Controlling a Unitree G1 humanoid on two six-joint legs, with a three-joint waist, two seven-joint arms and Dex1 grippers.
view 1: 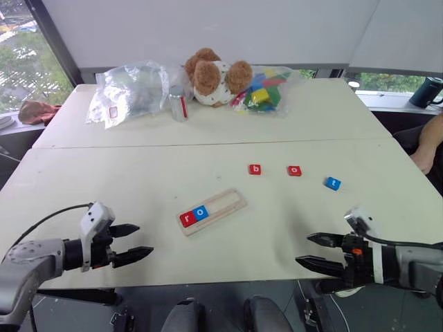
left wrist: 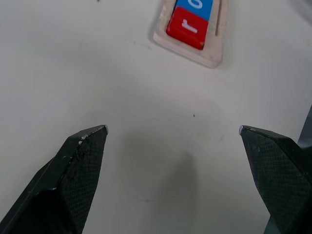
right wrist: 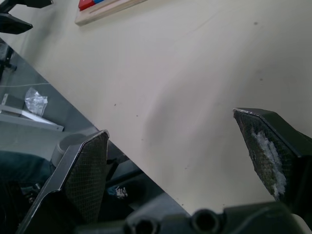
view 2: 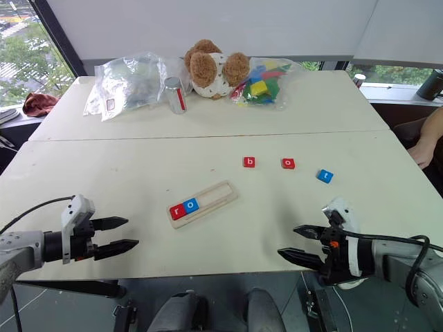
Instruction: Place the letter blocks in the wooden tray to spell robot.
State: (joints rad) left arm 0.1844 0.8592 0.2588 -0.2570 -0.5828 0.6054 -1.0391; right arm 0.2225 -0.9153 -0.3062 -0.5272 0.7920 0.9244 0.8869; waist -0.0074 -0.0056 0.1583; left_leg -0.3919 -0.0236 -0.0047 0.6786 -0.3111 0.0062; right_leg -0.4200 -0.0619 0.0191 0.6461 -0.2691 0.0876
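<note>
left gripper [view 1: 133,243] wide open, empty, near table edge | tray [view 1: 212,211] centre, holds r, o at left end, long axis rising rightward | b [view 1: 255,169], o [view 1: 294,170], t [view 1: 332,183] loose beyond, nearer right gripper [view 1: 317,252], open, empty

Your two head views look down and forward over the whole tabletop [view 1: 138,180]; each wrist view sits close above its near edge, both sharing the wooden tray's [left wrist: 210,53] end.
</note>
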